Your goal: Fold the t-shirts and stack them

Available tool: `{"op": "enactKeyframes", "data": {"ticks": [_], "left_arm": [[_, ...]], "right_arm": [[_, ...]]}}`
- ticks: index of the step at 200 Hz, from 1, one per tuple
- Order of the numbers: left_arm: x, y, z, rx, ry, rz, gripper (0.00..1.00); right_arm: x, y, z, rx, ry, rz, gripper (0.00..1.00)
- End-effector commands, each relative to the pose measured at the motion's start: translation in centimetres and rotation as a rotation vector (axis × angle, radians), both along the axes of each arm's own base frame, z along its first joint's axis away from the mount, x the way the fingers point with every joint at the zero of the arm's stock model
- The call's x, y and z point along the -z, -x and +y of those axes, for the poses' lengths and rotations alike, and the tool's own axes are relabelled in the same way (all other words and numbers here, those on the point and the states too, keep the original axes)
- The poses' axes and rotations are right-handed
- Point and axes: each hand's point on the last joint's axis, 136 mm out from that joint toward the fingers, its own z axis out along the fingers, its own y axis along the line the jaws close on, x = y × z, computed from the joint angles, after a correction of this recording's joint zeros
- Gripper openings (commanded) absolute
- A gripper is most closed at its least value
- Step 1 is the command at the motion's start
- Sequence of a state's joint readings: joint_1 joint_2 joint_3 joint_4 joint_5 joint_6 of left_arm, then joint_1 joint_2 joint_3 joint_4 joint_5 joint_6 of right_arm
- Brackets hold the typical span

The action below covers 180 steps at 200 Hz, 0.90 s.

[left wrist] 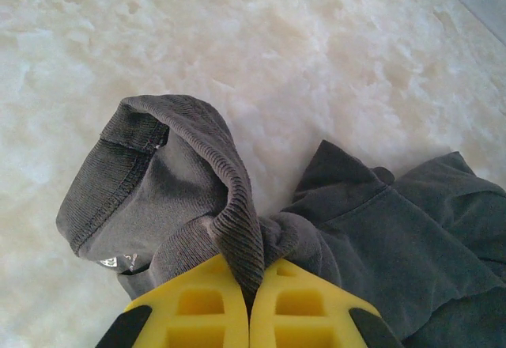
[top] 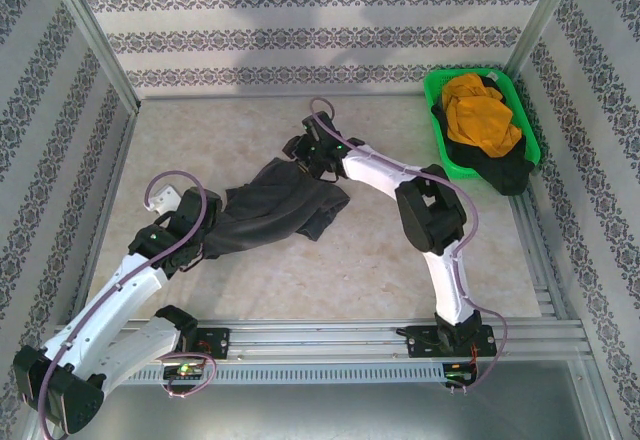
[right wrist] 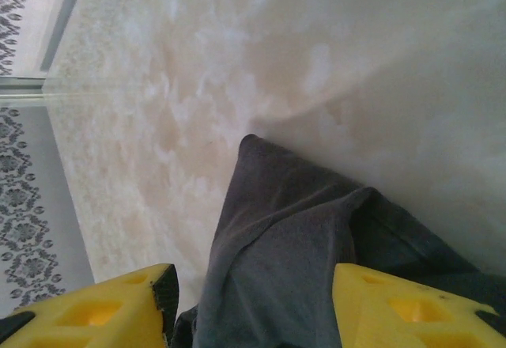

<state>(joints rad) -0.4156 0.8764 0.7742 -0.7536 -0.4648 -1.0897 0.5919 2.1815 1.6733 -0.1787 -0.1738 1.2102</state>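
- Finds the grey shirt [top: 282, 205] crumpled mid-counter [top: 350, 280], long axis running lower left to upper right, strung between the two arms.
- Pinches its ribbed band in the left gripper [left wrist: 249, 289], jaws closed tight on the cloth at the shirt's left end.
- Hangs the right gripper [right wrist: 253, 285] over the upper-right end, jaws apart, one finger on each side of a fold, nothing clamped.
- Sees the cloth pass between those fingers and run ahead to a corner on bare counter.
- Calls, probably, for closing on that fold, then drawing the ends apart along that axis to spread the shirt.
- Has orange shirt [top: 480, 120] and black shirt [top: 510, 175] heaped in the basket [top: 432, 82], well apart, nearer the right arm.
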Motion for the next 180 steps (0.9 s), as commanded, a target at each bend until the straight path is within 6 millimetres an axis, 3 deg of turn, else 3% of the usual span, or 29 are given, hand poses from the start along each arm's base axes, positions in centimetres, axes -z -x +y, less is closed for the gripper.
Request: {"op": "enactKeyframes", "data": {"ticks": [1,39,60,73,104,139,160,180], "left_arm": [[0.2,1.0,0.9,-0.029,-0.013,0.027,0.0],[-0.3,0.9,0.7,-0.004,-0.014,0.031,0.0],[-0.9,0.4,0.7,0.007,-0.023,0.02,0.0],[-1.3,-0.2,0.6,0.015,-0.023,0.01,0.0],[-3.2,-3.5,0.0,0.037,0.018,-0.056,0.0],[-6.7,-9.8,-1.1,0.08,0.064,-0.157,0.0],[-10.3,-14.8,-1.6,0.124,0.077,-0.252,0.0],[-14.5,-19.7,-1.7,0.161,0.09,-0.355,0.0]], "right_arm": [[3.0,-0.9,-0.3,0.033,-0.002,0.046,0.52],[3.5,-2.4,0.4,0.032,-0.037,0.026,0.23],[1.9,-3.9,-0.5,0.044,-0.047,-0.02,0.0],[0.0,-5.0,-1.5,0.051,-0.054,-0.063,0.0],[-5.9,-7.7,-4.1,0.057,-0.078,-0.196,0.0],[-13.7,-10.7,-7.1,0.069,-0.13,-0.351,0.0],[-19.7,-12.7,-9.3,0.084,-0.159,-0.479,0.0],[-26.9,-14.2,-11.9,0.108,-0.199,-0.631,0.0]]}}
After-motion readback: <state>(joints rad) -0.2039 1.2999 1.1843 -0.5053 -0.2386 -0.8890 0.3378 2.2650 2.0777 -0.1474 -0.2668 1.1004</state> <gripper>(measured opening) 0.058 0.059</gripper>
